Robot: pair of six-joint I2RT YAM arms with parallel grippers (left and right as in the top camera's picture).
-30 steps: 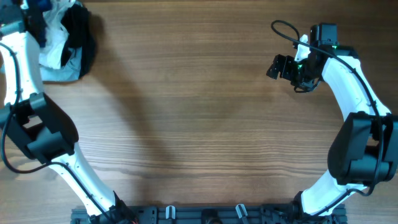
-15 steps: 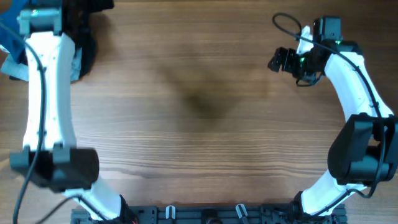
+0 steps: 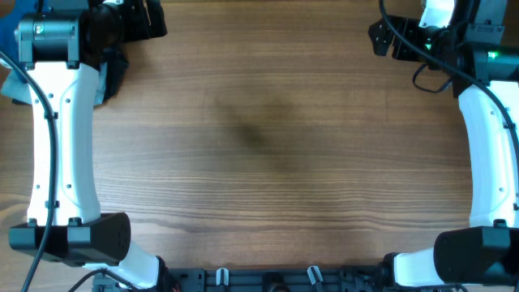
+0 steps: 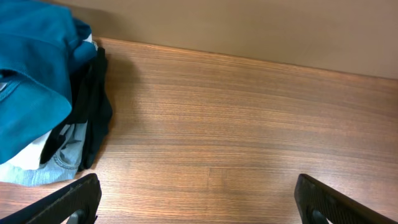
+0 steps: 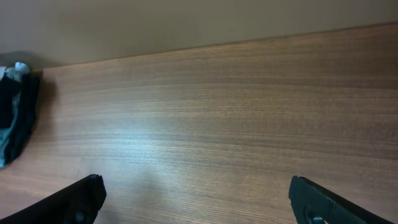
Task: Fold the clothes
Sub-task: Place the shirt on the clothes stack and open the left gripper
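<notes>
Left hand stands wide open with nothing between its fingers, hovering over bare wood near the far-left corner of the surface. Right hand is just as open and empty near the far-right corner, well apart from any cloth.

Beyond the left hand, in that far-left corner, the deep-blue garment lies bunched on top of a dark garment, a white garment and a pale grey-blue garment, all touching.

No bin, basket or other container shows in any view.

The likely trouble is the pick. With the blue cloth crumpled over the others, a deep pinch could take the dark or grey-blue cloth with it. It could also catch several blue layers and lift a wad that will not spread. Pulling toward the middle could drag the other garments along. They sit close to the far edge, so a nudge there might push cloth off.
</notes>
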